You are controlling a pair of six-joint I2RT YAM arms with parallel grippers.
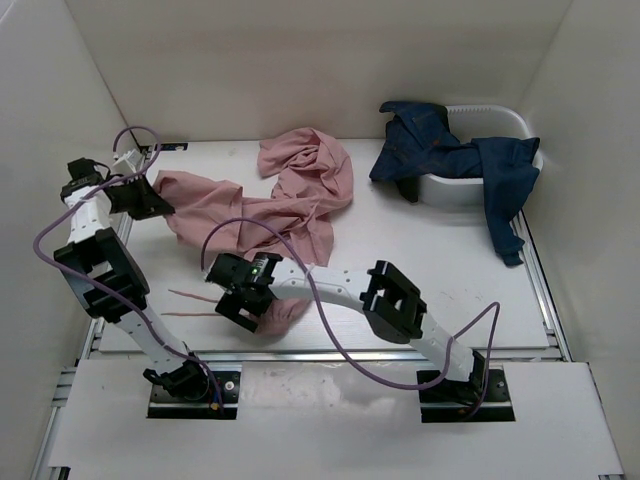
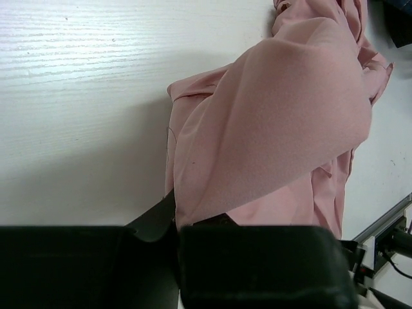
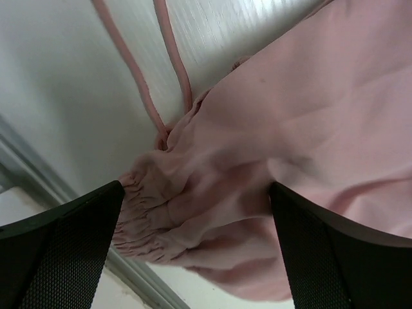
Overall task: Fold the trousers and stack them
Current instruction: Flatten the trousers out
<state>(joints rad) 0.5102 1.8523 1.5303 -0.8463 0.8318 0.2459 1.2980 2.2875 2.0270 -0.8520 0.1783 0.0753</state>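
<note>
Top view: trousers (image 1: 290,195) lie crumpled mid-table, nothing folded or stacked yet. Denim jeans (image 1: 450,160) drape over a white tub (image 1: 503,125) far right, well apart.

Left wrist: my left gripper (image 2: 175,219) is pinched shut on the pink cloth edge.

Right wrist: my right gripper (image 3: 196,212) is spread wide, straddling the gathered waistband (image 3: 161,206), drawstrings (image 3: 135,71) beside. Whether it touches the cloth is unclear.

Right of the trousers (image 1: 300,200) a broad stretch of bare bench (image 1: 430,245) lies open, reaching as far as the white tub (image 1: 455,190) in the back right corner. A blue denim garment (image 1: 440,150) spills over the tub's rim onto the bench. Behind the trousers only a narrow strip is free before the back wall (image 1: 300,60). On their left, the left arm (image 1: 100,260) and the side wall (image 1: 40,150) crowd in. Along their near side the right arm (image 1: 340,285) and two loose drawstrings (image 1: 190,294) bar the way.
</note>
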